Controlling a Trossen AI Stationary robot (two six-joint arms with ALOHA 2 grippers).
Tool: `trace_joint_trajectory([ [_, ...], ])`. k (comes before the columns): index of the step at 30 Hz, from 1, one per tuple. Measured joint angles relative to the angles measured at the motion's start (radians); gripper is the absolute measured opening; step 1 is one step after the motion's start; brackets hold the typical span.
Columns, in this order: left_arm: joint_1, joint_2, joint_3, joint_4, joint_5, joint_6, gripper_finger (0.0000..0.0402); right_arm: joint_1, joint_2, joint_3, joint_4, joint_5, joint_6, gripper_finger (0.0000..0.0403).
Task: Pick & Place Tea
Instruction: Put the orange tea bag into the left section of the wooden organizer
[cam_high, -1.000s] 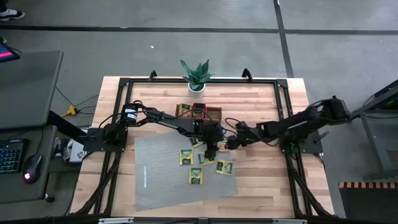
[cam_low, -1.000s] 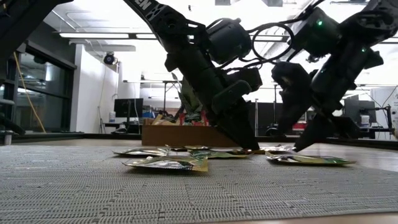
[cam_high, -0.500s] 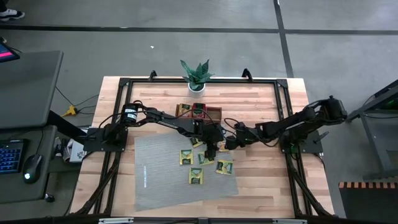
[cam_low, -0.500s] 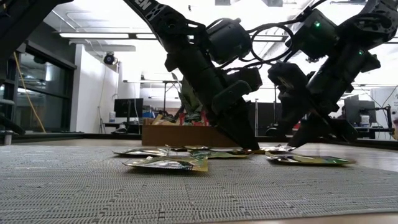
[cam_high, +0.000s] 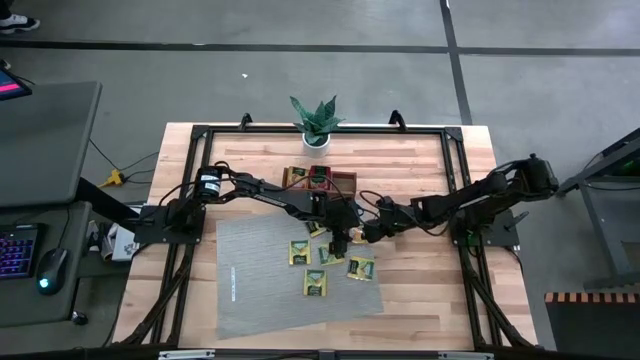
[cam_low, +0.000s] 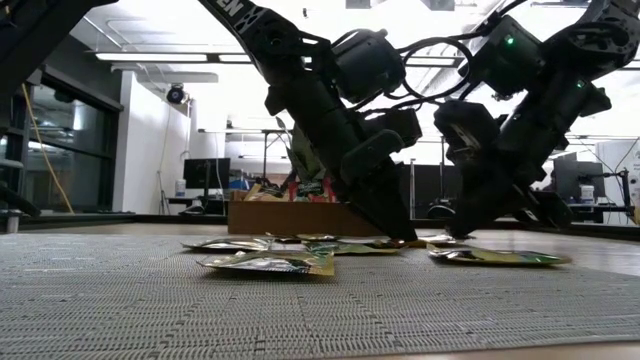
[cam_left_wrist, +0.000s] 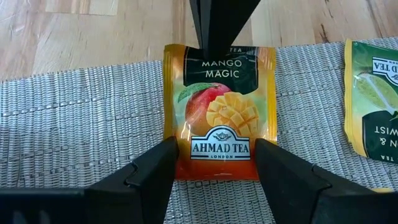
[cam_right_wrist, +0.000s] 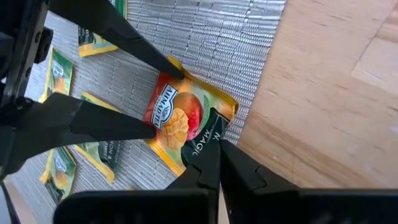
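An orange mango tea sachet (cam_left_wrist: 219, 112) lies flat at the right edge of the grey ribbed mat (cam_left_wrist: 81, 130). Both grippers are at it. My left gripper (cam_left_wrist: 216, 177) reaches in from the table's left, and its two fingers bracket the sachet's plain end. My right gripper (cam_right_wrist: 216, 134) comes from the table's right and is shut at the sachet's dark label end. In the low view the left gripper (cam_low: 395, 230) and the right gripper (cam_low: 472, 230) both have their tips down by the mat. Several green sachets (cam_high: 316, 284) lie flat on the mat nearby. My left gripper has one finger (cam_left_wrist: 163, 168) on each side edge of the sachet, near its plain end (cam_left_wrist: 217, 171). The fingers slant down from the table's left and lie along the sachet. The sachet stays flat on the mat between them. My right gripper is shut on the edge of the sachet's dark label end (cam_right_wrist: 205, 134). It slants down from the table's right. The tips hide whether that edge lies between them or under them. The sachet lies on the mat.
A brown wooden tray (cam_high: 320, 180) stands just beyond the grippers, with a potted plant (cam_high: 316, 122) at the table's far edge. Bare wood (cam_right_wrist: 336, 93) lies right of the mat. The mat's near left part (cam_high: 260, 300) holds no sachets.
My right gripper has shut: its fingers stood apart over the sachet's label end a second ago and now meet on it. The sachet has stayed flat on the mat.
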Motion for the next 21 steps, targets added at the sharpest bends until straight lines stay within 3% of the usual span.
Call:
trace_joint_trajectory([
  [8,-0.001,0.000,0.005,-0.004,-0.017,0.000,0.0214,0.000,0.000,0.000,-0.005,-0.014,-0.028,0.0001],
  [21,0.007,0.010,0.192,-0.253,-0.043,0.096,0.0230,0.001,-0.001,0.000,-0.019,-0.016,-0.039,0.0000],
])
